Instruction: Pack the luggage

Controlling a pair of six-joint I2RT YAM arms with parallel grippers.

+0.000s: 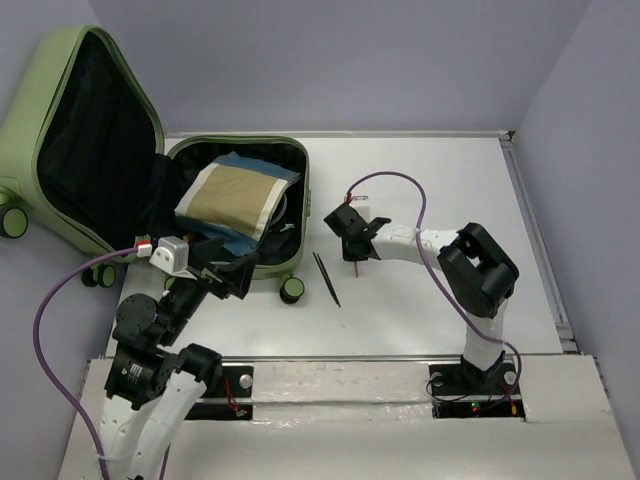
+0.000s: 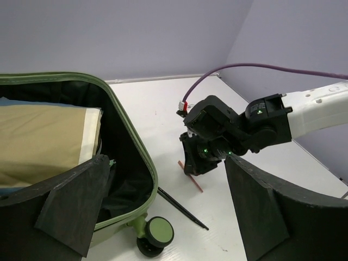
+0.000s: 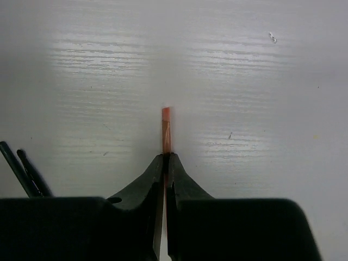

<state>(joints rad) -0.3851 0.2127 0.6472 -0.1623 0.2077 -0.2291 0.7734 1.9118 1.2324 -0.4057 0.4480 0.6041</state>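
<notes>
The right gripper (image 3: 165,159) has its jaws pressed together around the middle of a thin orange strip (image 3: 166,128), which pokes out on both sides of the tips; whether its ends touch the table surface I cannot tell. So narrow a hold on so slight a thing is the main worry: the strip could swivel between the pads or slide out when it is lifted, and if an end drags on the table it could be levered loose. A pair of thin black sticks (image 1: 327,280) lies just beside it and could be knocked by a low sweep. The luggage (image 1: 22,140) sits well to the left of this gripper, lying open with its lid leaning back and a folded tan cloth (image 1: 232,200) in the base; a carry that way has to get over the green rim, where the strip might catch. The left gripper (image 2: 165,168), jaws spread wide and holding nothing, hovers by the near rim above a wheel (image 1: 291,290), so the two arms could meet there. The table (image 1: 450,170) is plain white with a faint grain, edged by a raised lip on the right, and pale lilac-grey walls close it in behind and at both sides
</notes>
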